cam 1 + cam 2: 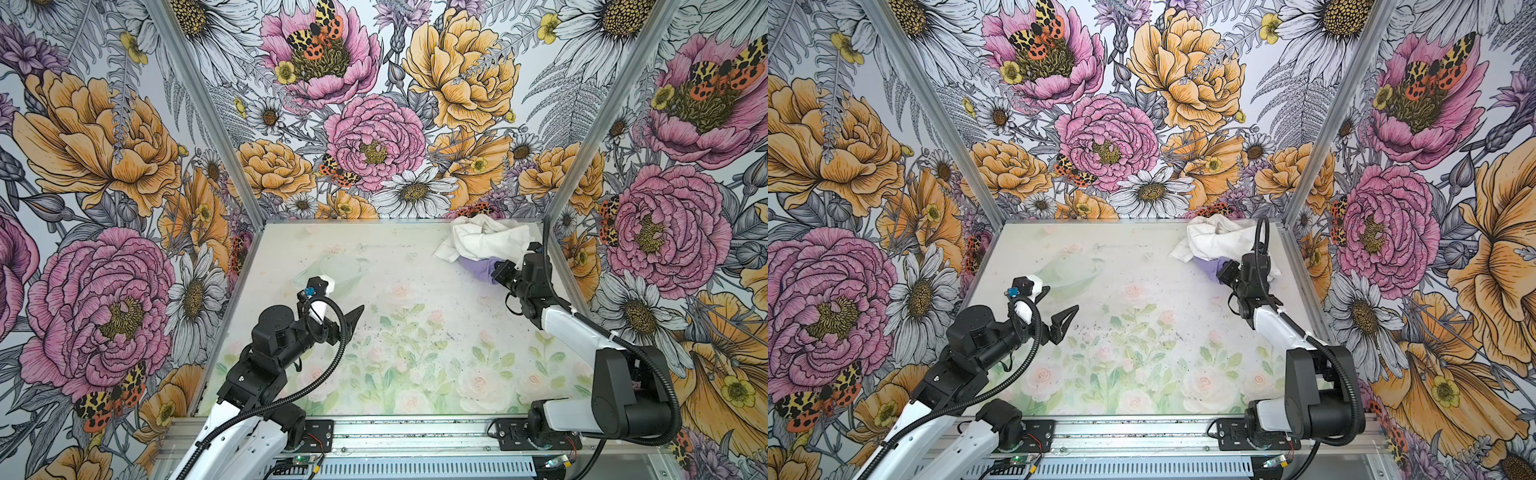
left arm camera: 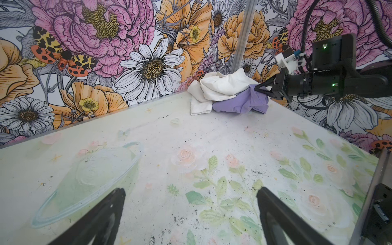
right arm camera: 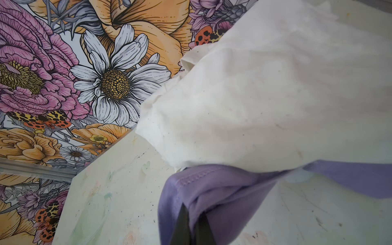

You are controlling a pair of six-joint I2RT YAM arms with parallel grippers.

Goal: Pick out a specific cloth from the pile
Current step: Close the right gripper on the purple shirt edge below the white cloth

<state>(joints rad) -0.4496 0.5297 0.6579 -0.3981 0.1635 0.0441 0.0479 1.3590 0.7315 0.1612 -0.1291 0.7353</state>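
Observation:
The pile point(image 1: 482, 239) point(image 1: 1219, 241) of white wrinkly cloths lies in the table's far right corner. The lavender cloth point(image 1: 478, 266) point(image 1: 1206, 266) sticks out from under its near edge. My right gripper point(image 1: 495, 271) point(image 1: 1223, 272) is shut on a fold of the lavender cloth. The right wrist view shows its tips point(image 3: 194, 214) pinching the purple fabric point(image 3: 212, 191) beneath the white cloth point(image 3: 254, 106). My left gripper point(image 1: 351, 320) point(image 1: 1065, 320) hovers open and holds nothing over the table's left middle. In the left wrist view its fingers point(image 2: 118, 197) stand wide apart, with the pile point(image 2: 220, 87) and the lavender cloth point(image 2: 239, 104) far ahead.
The table point(image 1: 374, 257) has a pale flower print with dark specks. Floral walls close it on three sides. Metal posts point(image 1: 548, 224) stand at the far corners, one right beside the pile. A metal rail point(image 1: 415, 432) carries both arm bases along the front edge.

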